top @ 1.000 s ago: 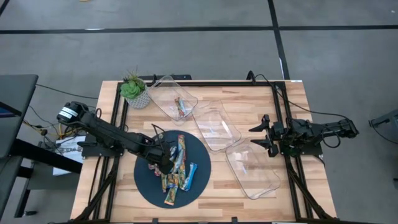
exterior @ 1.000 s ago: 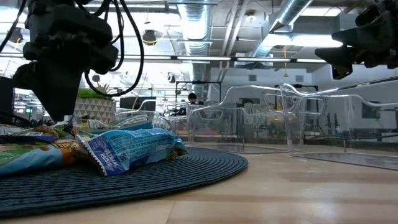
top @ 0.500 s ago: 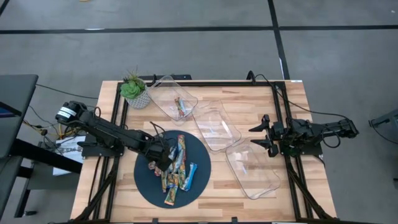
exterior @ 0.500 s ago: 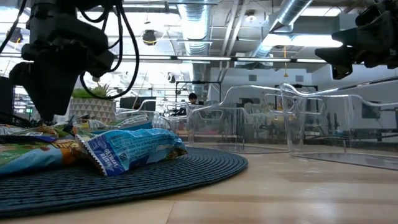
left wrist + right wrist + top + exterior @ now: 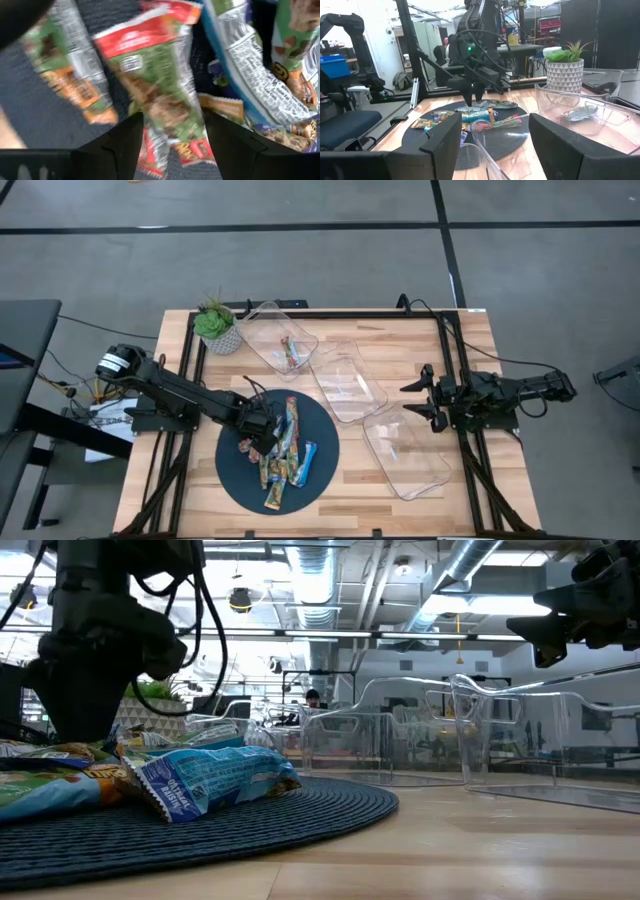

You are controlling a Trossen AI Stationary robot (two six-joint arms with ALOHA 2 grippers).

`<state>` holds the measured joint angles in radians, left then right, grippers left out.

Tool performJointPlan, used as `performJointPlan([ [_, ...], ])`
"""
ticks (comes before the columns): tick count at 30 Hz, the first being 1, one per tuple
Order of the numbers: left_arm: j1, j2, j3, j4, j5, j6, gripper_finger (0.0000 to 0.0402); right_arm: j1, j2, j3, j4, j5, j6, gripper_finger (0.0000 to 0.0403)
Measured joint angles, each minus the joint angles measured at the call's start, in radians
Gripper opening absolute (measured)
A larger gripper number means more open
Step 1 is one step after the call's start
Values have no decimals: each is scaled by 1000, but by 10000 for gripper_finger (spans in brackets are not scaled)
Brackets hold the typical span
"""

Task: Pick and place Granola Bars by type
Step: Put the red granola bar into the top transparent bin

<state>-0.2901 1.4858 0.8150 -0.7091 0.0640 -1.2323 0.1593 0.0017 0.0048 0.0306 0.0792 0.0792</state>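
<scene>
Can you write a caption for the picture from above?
Left gripper reaches into granola bars on the round mat; right gripper waits beside three clear trays.

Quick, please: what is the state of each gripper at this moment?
Left gripper: open, fingers on both sides of a green and red granola bar on the dark mat.
Right gripper: open, empty, waiting beside the clear trays.

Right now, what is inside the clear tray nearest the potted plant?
The tray beside the potted plant holds what looks like one or two granola bars with reddish and blue wrappers. Their exact count and type cannot be told; nothing covers them.
</scene>
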Motion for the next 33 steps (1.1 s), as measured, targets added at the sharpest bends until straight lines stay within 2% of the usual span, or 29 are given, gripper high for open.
performJointPlan([
  [11, 0, 22, 0, 30, -44, 16, 202, 0, 0, 0, 0, 0, 0, 224],
  [25, -1, 22, 0, 40, -17, 49, 61, 0, 0, 0, 0, 0, 0, 224],
  [33, -1, -14, 0, 106, 37, 60, 26, 0, 0, 0, 0, 0, 0, 224],
])
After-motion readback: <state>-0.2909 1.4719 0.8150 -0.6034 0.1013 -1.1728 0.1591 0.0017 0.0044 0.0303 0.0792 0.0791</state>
